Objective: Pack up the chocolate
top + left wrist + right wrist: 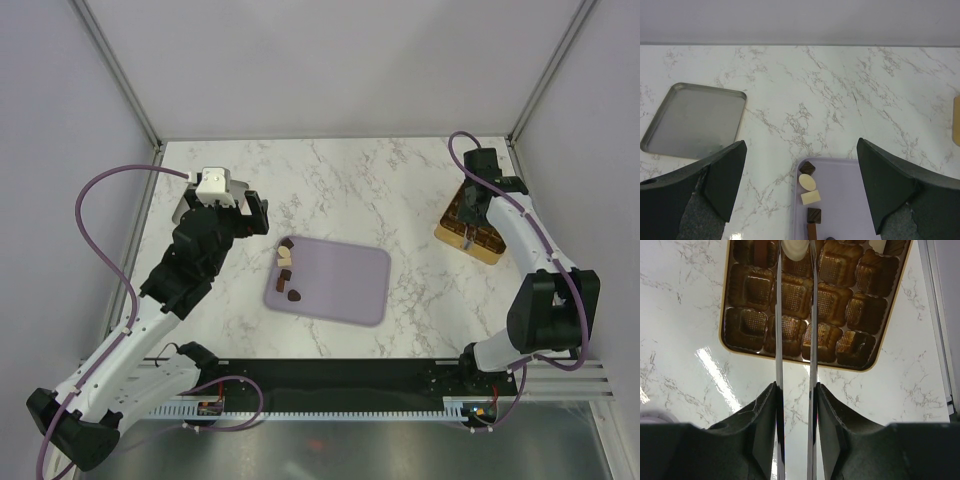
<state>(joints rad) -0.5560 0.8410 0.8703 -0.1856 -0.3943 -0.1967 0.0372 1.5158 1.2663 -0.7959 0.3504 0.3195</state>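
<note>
Over the marbled counter (830, 90), we are holding steel tongs (778, 330) above the gold box (747, 330) while our left hand (801, 142) is hanging wide.

Our right hand (796, 386) is pinching its dark fingers narrowly on the two thin, shiny blades of the tongs. One smooth cream-white oval of chocolate (794, 247) is sitting between their tips over the box's glossy, ridged square cups; we cannot tell whether it is touching a cup. Our left hand, jaws spread and carrying nothing, is hovering beside the left end of the flat lilac tray (845, 200). The other pieces (809, 190) are lying clustered there: dark brown squares, a cream oval and a cream block. A dull grey metal tray (695, 120) with rounded corners is lying nearby.
</note>
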